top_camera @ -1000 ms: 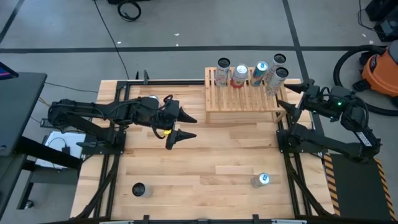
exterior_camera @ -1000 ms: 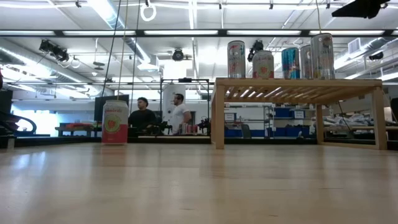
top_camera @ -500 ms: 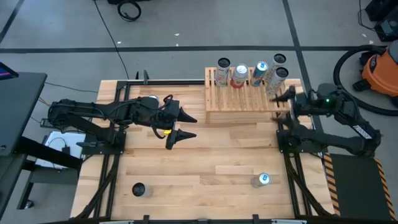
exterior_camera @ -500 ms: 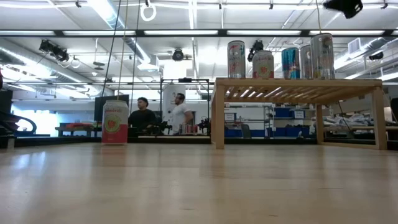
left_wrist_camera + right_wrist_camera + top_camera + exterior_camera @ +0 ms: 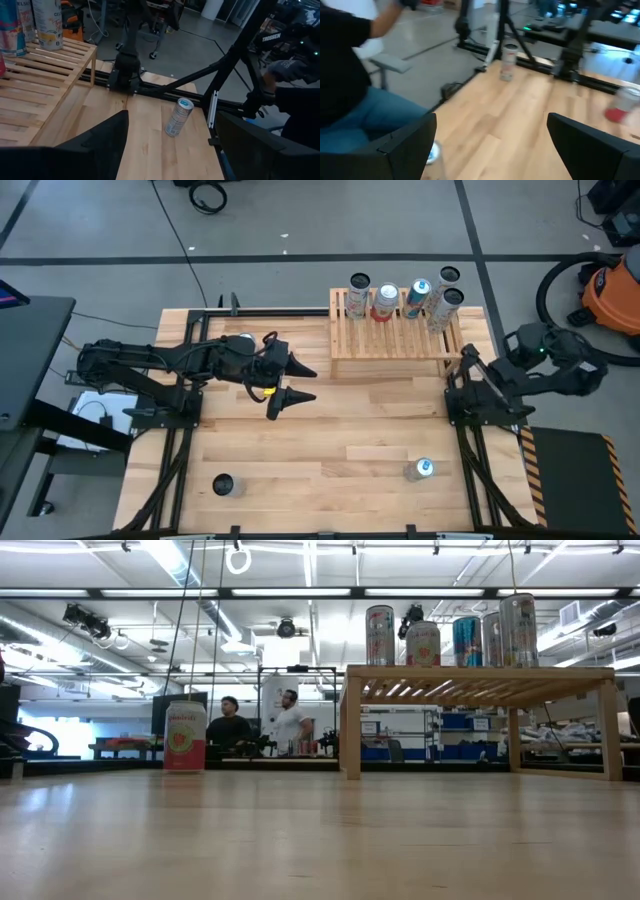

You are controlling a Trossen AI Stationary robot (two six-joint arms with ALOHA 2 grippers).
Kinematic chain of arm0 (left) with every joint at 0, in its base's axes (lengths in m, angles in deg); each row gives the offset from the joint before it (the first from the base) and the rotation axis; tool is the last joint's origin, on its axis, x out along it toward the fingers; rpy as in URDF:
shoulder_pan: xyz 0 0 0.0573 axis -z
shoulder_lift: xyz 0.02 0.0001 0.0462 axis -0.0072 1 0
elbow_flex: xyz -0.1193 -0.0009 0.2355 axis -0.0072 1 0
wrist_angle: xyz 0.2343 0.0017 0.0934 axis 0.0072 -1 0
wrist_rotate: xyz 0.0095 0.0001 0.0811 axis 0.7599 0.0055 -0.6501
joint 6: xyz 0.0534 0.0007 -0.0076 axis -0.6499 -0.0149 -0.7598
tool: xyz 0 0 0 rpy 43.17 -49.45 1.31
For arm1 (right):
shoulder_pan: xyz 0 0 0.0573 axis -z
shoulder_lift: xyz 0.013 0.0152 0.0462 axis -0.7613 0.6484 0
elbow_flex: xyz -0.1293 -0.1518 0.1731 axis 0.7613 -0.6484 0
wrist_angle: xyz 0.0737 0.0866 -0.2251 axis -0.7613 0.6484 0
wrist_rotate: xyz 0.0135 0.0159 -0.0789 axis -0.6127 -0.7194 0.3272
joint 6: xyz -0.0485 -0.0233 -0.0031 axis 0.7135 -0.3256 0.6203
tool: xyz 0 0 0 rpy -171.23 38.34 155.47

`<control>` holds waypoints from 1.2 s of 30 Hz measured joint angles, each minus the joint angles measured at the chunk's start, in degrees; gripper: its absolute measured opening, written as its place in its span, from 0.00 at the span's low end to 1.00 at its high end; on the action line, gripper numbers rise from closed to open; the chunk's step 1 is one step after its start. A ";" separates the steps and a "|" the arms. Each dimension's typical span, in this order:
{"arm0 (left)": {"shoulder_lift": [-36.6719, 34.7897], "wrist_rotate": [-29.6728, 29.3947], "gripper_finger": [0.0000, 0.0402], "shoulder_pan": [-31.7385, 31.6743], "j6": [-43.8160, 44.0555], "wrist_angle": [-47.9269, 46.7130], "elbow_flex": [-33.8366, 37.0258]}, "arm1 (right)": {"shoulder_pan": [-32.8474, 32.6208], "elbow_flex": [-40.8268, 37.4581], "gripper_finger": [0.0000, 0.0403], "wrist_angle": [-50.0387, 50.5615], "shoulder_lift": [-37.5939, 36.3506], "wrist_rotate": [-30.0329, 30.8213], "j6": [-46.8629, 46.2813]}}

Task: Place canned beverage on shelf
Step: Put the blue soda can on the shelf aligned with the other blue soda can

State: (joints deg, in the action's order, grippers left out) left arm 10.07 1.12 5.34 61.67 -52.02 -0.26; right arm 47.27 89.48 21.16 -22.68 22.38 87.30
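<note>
While the left arm hangs idle, the wooden table (image 5: 300, 440) carries most of the scene. Shelf (image 5: 395, 338) sits at the far edge toward the right, light-wood slats, with five cans (image 5: 385, 301) upright along its back — that much looks done. Left gripper (image 5: 297, 383) hovers mid-table, fingers parted, empty. Right gripper (image 5: 466, 369) is pulled in beside the shelf's near right corner, fingers spread wide, holding nothing. Left to do, judging by what stands loose: a silver can (image 5: 420, 470) upright at the near right of the table, a dark-topped can (image 5: 223, 484) at the near left, and a pink-and-white can at the far left — none touched.
</note>
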 joint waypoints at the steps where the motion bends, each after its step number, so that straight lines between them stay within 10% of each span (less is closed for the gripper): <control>1: 0.00 0.00 0.75 0.00 -0.13 0.00 0.00 | -0.68 0.08 0.97 -0.08 0.00 -1.19 -0.79; 15: 0.00 -0.02 0.75 0.00 -1.03 0.00 0.00 | -1.70 -2.28 0.97 -9.05 1.90 12.86 -15.36; 26: 0.00 0.00 0.75 0.00 -0.93 -0.04 0.00 | -1.70 -2.35 0.97 12.47 6.02 31.51 -15.23; 36: 0.00 -0.02 0.75 0.00 -1.05 -0.83 0.00 | -1.71 -2.35 0.97 13.64 12.90 17.57 -25.77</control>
State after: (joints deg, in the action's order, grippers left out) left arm 10.07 1.10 5.34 60.61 -52.86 -0.26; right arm 45.56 87.13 34.80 -9.78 39.95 61.53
